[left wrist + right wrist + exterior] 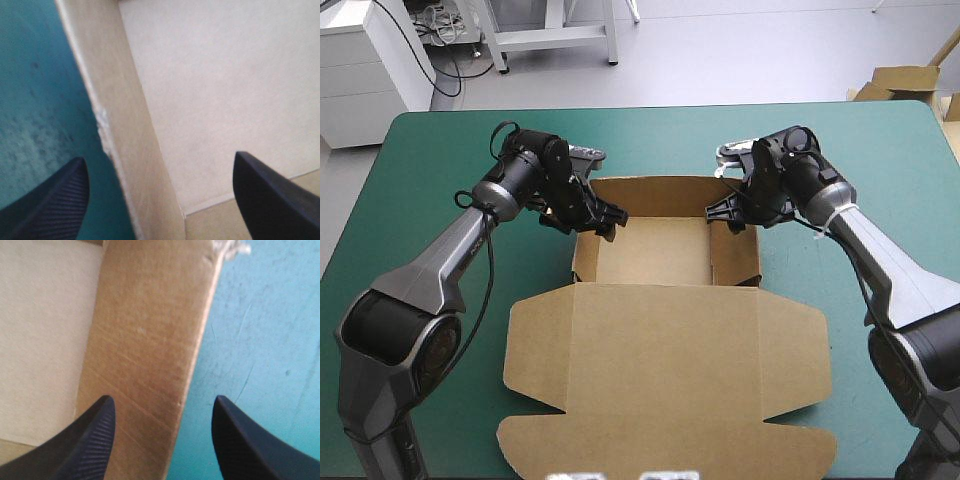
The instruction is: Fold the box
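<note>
The table (410, 150), under a teal-green cover (880, 160), fills most of the frame. The box (655, 250) sits at centre frame as an open tray with its walls raised. Its lid (665, 370) lies flat toward the lower edge. My left gripper (608, 214) is spread wide astride the left wall (125, 125), one finger inside the tray and one outside. My right gripper (722, 212), less wide, straddles the right wall (150, 340).

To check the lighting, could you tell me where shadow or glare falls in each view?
High view: even light, no glare on the teal-green cover, shadows faint. Left wrist view: the box floor bright, its wall inside the open left pincer duller. Right wrist view: wall inside the open right pincer darker than the floor.
</note>
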